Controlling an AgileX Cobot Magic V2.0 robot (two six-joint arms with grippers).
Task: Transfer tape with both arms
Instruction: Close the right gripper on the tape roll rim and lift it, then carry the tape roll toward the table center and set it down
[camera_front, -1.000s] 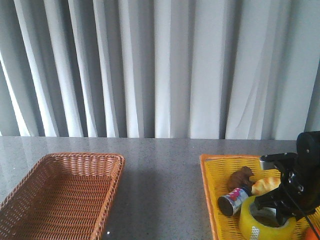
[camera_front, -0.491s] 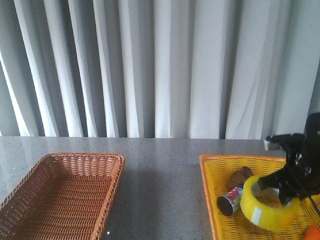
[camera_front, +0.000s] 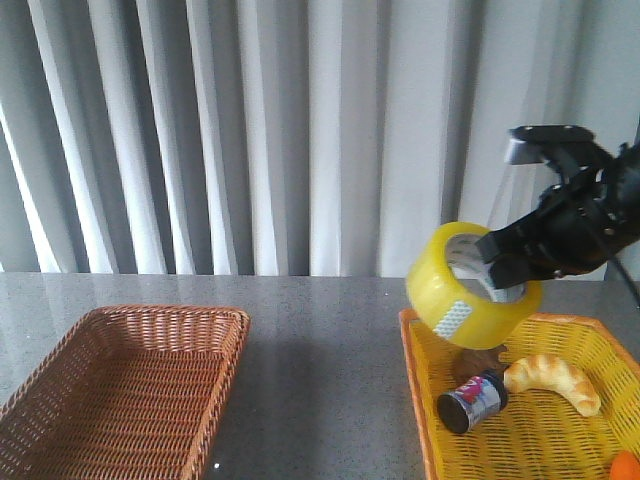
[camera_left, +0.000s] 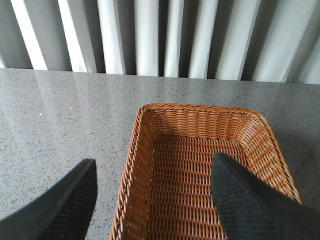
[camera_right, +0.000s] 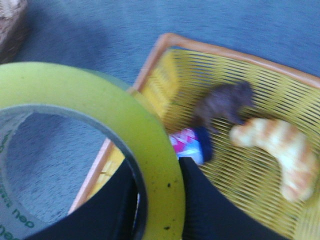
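Two claws: right claw (camera_front: 512, 262) raised high above yellow basket (camera_front: 420, 400), clamped on tape (camera_front: 468, 288) wall, roll tilted in air; left claw (camera_left: 155, 200) open short of brown basket (camera_left: 200, 165).

An orange thing (camera_front: 625, 467) is cut off at the front view's corner.

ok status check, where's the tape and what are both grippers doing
Right gripper shut on the yellow translucent packing tape roll, held above the yellow woven basket. Left gripper open short of the brown wicker basket. No visible obstruction.
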